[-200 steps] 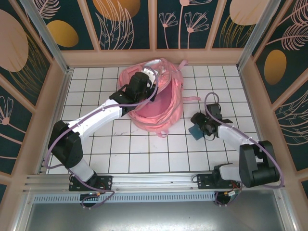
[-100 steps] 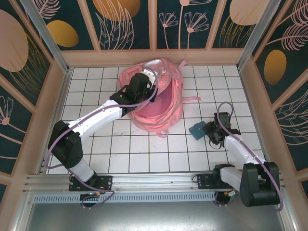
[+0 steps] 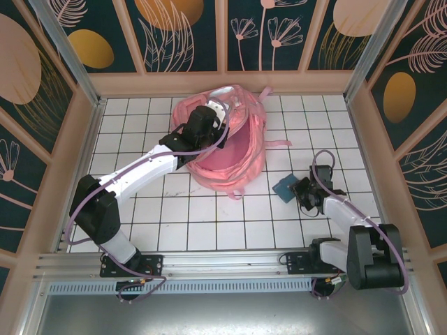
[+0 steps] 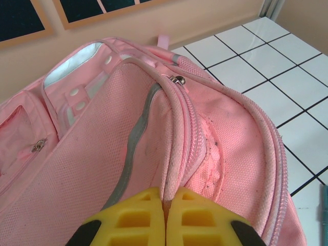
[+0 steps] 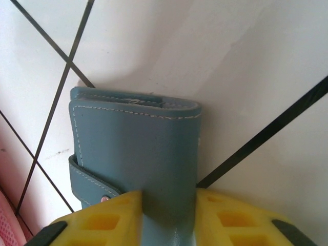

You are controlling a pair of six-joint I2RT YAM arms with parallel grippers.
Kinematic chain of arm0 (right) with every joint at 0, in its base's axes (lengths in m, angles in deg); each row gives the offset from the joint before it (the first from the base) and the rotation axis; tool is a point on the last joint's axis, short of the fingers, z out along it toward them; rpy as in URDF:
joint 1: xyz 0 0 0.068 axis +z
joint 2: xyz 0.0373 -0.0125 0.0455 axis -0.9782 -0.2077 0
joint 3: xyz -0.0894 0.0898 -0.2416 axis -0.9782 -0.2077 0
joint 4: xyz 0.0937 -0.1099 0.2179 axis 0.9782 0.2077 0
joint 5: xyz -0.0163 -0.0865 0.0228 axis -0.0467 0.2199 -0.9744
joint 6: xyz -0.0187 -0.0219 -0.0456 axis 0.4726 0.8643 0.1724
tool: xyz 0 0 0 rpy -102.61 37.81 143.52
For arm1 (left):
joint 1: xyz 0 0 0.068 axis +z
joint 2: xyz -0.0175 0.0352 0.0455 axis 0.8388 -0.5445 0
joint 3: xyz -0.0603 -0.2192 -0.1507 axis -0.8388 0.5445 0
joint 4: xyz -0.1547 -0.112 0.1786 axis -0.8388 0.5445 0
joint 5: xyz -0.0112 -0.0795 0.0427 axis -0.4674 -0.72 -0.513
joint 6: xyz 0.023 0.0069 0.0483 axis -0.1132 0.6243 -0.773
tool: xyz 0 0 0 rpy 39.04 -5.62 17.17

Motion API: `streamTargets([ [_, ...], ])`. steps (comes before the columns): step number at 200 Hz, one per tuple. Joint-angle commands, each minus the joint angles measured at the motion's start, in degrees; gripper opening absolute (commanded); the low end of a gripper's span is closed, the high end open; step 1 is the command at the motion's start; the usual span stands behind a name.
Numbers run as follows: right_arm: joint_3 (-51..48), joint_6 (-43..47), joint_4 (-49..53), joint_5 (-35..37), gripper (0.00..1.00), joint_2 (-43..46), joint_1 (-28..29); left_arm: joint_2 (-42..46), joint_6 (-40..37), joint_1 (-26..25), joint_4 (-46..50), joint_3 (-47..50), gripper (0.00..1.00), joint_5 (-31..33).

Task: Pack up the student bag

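The student bag (image 3: 234, 150), a large pink backpack, lies at the back middle of the tiled table, its main opening gaping. My left gripper (image 3: 218, 115) is at the bag's upper rim. In the left wrist view its yellow fingers (image 4: 138, 215) are shut on the bag's piped zipper edge (image 4: 177, 138). A small blue case (image 3: 285, 187) with white stitching lies on the tiles to the right of the bag. My right gripper (image 3: 296, 190) is at its right end. In the right wrist view the right gripper (image 5: 169, 200) has one finger over the blue case's face and the other beside its right edge.
A pink strap (image 3: 279, 143) trails from the bag towards the right, just behind the case. Wooden walls (image 3: 363, 132) close in the table on three sides. White tiles (image 3: 209, 216) lie bare between the bag and the arm bases.
My right arm drew back to the right of the blue case, then came in low and its jaws began to close at the case. The left gripper and the bag have not moved.
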Motion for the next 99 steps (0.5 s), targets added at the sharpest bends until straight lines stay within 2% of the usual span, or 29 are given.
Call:
streamTargets([
  [1, -1.7, 0.3, -1.1, 0.9, 0.21, -1.2, -0.3, 2.2, 1.5, 0.3, -3.0, -0.8, 0.00, 0.8],
  [29, 0.2, 2.9, -0.2, 2.4, 0.07, 0.1, -0.2, 2.3, 1.5, 0.3, -2.6, -1.0, 0.00, 1.2],
  [55, 4.2, 6.7, 1.3, 2.2, 0.03, 4.5, 0.1, 2.5, 1.6, 0.3, -2.0, -1.4, 0.00, 2.2],
  [99, 13.1, 10.9, -1.6, -9.5, 0.02, 8.3, 3.1, 2.3, 3.0, 0.3, -0.4, -3.4, 0.00, 3.0],
])
